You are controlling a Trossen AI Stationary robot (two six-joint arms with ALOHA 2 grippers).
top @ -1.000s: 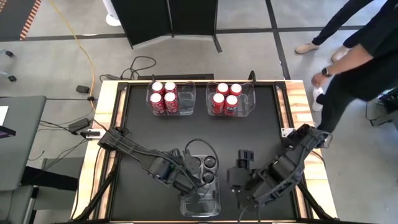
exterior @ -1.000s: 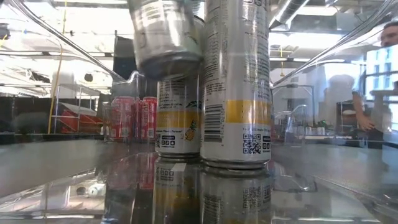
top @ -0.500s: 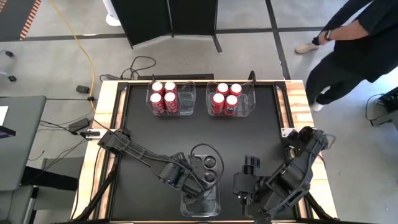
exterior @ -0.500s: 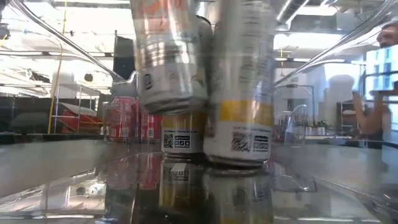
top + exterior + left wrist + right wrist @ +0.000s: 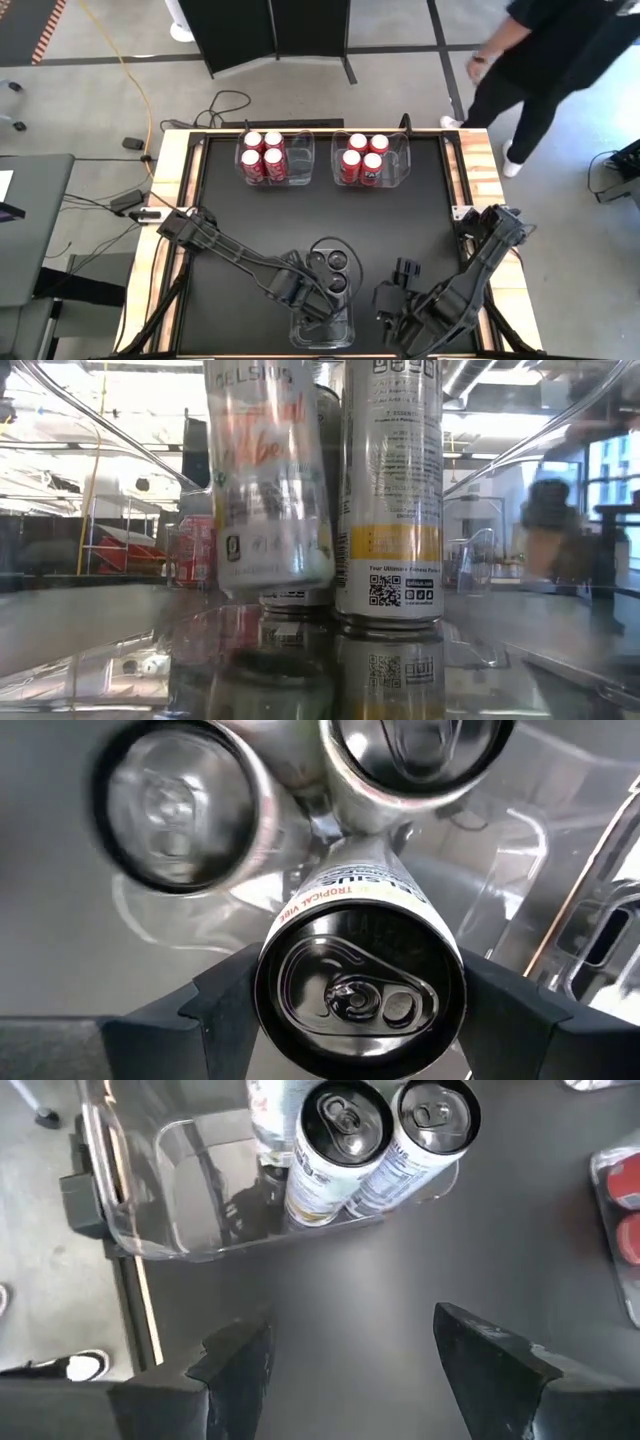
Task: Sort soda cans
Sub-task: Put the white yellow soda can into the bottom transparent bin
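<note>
Step in hand, as judged: setting a grey can into the near clear bin (image 5: 322, 325). The left gripper (image 5: 360, 1005) has its jaws closed on the grey can (image 5: 360, 990), one finger at each side; three more grey cans (image 5: 415, 755) stand just beyond the jaws, inside the bin. The right gripper (image 5: 350, 1350) waits beside the bin, jaws wide and empty. Next move calls for lowering until seated, then release. Count: four grey cans visible; eight red cans (image 5: 262, 157), four in each far bin.
</note>
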